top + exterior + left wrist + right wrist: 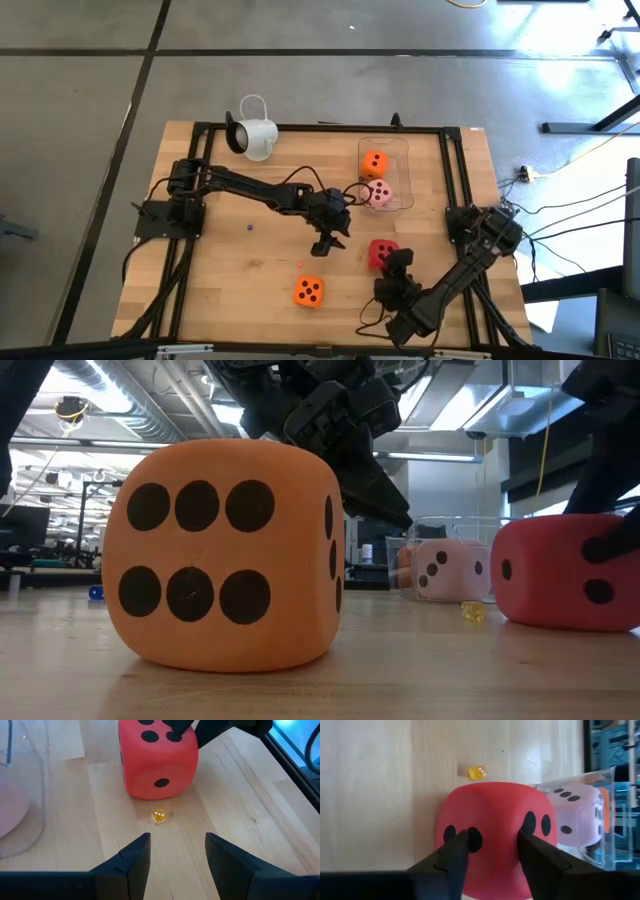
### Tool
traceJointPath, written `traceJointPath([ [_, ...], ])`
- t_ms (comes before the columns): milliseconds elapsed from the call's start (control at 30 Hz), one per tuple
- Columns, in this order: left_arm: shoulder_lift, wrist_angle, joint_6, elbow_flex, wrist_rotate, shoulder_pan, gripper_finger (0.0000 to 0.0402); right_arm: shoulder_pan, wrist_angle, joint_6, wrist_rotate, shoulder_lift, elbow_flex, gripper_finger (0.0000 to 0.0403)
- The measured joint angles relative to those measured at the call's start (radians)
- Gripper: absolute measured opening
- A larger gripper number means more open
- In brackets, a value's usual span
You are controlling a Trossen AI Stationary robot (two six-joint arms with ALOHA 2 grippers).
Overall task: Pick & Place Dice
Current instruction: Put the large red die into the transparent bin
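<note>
A red die rests on the wooden table, right of centre. My right gripper comes down on it from the near right at a slant, fingers open and spread over its upper face. My left gripper hangs open above the table's middle, pointing at the red die and holding nothing. One orange die sits near the front edge. A second orange die and a pale pink die lie in a clear container at the back. My right gripper has its two fingers over the red die's pipped upper face, slanting down from the table's near right. The die sits flat on the table. Whether the fingertips touch it, I cannot tell.
A tiny yellow die lies on the wood between my left gripper and the red die. A white mug stands at the back left. A small blue bit lies left of centre. A black frame borders the table.
</note>
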Motion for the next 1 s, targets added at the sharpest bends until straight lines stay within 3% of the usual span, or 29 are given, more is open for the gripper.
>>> traceJointPath([
  [233, 0.0, 0.0, -0.008, 0.0, 0.002, 0.0, 0.0178, 0.002, -0.006, 0.041, 0.016, 0.005, 0.0, 0.0049],
  [500, 0.0, -0.008, -0.018, 0.0, 0.002, 0.0, 0.0175, 0.0, -0.042, 0.213, 0.046, -0.002, -0.004, 0.0047],
  [600, 0.0, -0.017, -0.019, 0.0, 0.002, 0.0, 0.0177, -0.005, -0.128, 0.273, 0.011, -0.01, 0.008, 0.0046],
  [767, 0.0, -0.021, -0.019, 0.0, 0.001, 0.0, 0.0176, -0.01, -0.331, 0.353, -0.024, -0.018, 0.114, 0.003],
  [1000, 0.0, -0.021, -0.027, 0.0, -0.002, 0.0, 0.0175, -0.012, -0.333, 0.344, 0.06, -0.057, 0.232, 0.0013],
])
